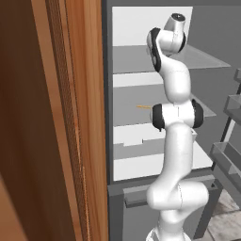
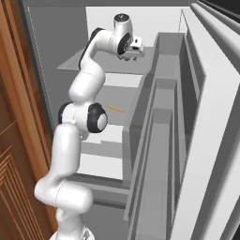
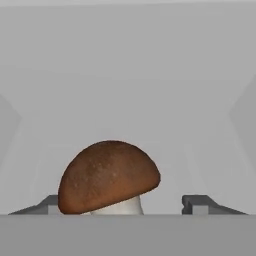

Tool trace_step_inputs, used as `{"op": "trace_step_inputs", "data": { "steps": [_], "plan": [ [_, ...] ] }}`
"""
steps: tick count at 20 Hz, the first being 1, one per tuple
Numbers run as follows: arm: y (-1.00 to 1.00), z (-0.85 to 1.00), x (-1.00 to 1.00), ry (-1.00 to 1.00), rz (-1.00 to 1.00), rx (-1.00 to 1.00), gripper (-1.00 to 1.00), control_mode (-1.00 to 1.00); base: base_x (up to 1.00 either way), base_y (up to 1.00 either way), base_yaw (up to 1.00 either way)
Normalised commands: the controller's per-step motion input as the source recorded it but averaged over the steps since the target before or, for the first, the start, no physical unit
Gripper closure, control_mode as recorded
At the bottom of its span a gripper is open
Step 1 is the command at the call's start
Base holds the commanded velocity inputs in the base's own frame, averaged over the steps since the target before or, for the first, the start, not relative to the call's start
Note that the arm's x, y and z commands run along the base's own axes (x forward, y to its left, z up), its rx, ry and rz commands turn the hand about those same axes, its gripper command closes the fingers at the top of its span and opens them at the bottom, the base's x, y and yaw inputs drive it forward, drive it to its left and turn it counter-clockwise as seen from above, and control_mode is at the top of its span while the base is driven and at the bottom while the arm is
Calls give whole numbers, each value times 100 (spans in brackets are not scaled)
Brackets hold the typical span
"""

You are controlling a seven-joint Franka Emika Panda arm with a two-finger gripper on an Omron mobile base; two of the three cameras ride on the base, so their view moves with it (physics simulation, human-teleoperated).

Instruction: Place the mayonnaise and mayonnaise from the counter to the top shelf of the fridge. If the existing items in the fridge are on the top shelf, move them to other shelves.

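Hand view, brown-capped mushroom point(image 3: 107, 177) between tool point(image 3: 125, 205) fingertips, stem down, cap tilted left, jaws apart.

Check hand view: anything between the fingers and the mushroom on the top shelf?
Nothing visible. The brown-capped mushroom sits right between the gripper fingertips, jaws apart on either side of it. Beyond it, just pale shelf and the fridge's back wall.

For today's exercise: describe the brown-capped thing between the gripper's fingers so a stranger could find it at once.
Start at the open fridge with its grey shelves. The white arm reaches onto the top shelf, and in the hand view the mushroom sits between the open gripper tips. Its rounded speckled brown cap and pale stem differ from the thin orange sliver one shelf down.
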Motion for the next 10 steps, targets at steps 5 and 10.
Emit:
{"op": "trace_step_inputs", "data": {
  "steps": [5, 10],
  "plan": [
    [0, -30, 1, -9, 3, 0, 100, -100, 0, 0, 0],
    [0, -19, 0, -13, 1, 0, 100, -100, 0, 0, 0]
  ]
}}
